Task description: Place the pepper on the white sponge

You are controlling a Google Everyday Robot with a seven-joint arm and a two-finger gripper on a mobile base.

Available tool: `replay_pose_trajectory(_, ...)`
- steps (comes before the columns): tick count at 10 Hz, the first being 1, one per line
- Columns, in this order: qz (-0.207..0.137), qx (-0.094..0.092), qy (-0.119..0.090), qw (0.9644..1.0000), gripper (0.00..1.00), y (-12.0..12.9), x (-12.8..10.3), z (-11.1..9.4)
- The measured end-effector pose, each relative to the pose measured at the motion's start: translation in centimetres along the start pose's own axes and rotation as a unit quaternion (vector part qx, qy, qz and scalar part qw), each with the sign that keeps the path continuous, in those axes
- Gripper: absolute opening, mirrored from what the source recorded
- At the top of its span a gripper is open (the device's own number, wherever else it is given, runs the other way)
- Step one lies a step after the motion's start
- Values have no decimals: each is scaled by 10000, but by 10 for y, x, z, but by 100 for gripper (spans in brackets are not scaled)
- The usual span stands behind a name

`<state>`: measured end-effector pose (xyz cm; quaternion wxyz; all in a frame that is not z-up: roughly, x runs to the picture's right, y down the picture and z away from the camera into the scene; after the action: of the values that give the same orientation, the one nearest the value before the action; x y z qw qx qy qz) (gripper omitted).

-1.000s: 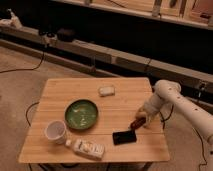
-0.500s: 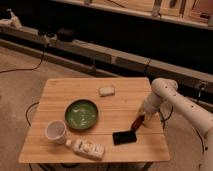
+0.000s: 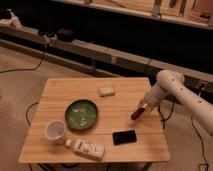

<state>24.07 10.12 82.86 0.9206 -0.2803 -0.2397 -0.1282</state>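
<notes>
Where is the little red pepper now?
In the camera view, the pepper is on the right, at the tip of the gripper, just beyond the black phone and right of the green plate.

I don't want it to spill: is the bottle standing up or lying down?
Lying down: the bottle rests on its side near the table's front edge. The gripper is away from it, at the pepper.

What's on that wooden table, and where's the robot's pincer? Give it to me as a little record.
pincer: right side of table, at the pepper
pepper: dark red, tilted, grip unclear
white sponge: far middle, nothing on it
green plate: left of centre
white mug: front left
white bottle: lying down, front edge
black phone-like object: front, right of bottle
</notes>
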Motion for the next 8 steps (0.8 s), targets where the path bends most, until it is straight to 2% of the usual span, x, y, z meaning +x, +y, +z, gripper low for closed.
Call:
replay_pose_trajectory(1, 99, 155, 77, 9998, 12, -12, 2, -15)
replay_pose_trajectory(3, 325, 415, 293, 9982, 10, -44, 10, -44)
replay_pose_trajectory(6, 707, 713, 334, 9944, 10, -93, 19, -58)
replay_pose_trajectory(8, 714, 1049, 444, 9909, 10, -136, 15, -61)
